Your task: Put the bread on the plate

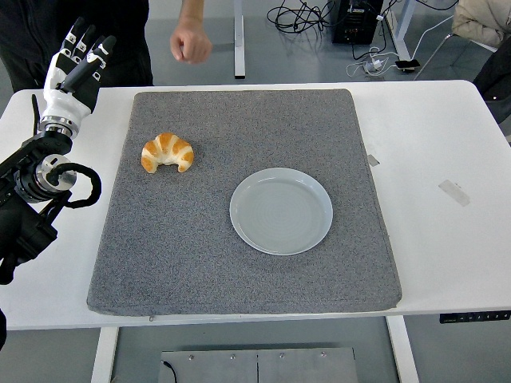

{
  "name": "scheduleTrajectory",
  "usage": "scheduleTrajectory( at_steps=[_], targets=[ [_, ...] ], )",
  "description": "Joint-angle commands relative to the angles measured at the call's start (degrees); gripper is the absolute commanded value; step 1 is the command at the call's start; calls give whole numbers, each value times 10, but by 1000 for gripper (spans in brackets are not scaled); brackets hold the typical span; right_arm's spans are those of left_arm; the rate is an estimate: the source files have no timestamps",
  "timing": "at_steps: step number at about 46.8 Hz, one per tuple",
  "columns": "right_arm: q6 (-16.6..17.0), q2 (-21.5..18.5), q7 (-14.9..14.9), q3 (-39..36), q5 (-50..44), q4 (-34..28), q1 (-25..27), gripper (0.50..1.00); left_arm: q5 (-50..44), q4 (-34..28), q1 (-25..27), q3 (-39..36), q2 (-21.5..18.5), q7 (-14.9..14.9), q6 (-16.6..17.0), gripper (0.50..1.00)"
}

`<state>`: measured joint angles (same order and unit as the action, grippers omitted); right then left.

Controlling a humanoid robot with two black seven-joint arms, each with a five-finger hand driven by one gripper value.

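A golden croissant [168, 152] lies on the grey mat [239, 263], left of centre. An empty pale grey plate [281, 210] sits on the mat to the right of it and nearer the table's front edge. My left hand [78, 62] is raised at the far left, beyond the mat's left edge and well apart from the croissant. Its fingers [97, 56] are stretched out and hold nothing. The right arm does not show.
A person stands behind the table at the top left, with a closed fist [190, 44] hanging above the far edge. Bare white tabletop [447, 159] lies right of the mat. Cables and a box lie on the floor behind.
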<state>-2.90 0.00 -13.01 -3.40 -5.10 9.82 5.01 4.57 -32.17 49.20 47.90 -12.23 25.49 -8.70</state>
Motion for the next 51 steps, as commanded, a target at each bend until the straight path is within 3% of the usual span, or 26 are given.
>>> scheduleTrajectory(
  at_steps=[1,6,43,51],
  targets=[
    [0,0,0,0,0,0,0,1000,1,0,0,0,1,1,5,968],
    [0,0,0,0,0,-1,0,1000,5,0,1,-1,1,1,24,968],
    [0,0,0,0,0,0,0,1000,18,0,3,-2,-7,-6,23,969],
    [0,0,0,0,0,0,0,1000,21,-14,4,-28,-39,-10,23,968]
  ],
)
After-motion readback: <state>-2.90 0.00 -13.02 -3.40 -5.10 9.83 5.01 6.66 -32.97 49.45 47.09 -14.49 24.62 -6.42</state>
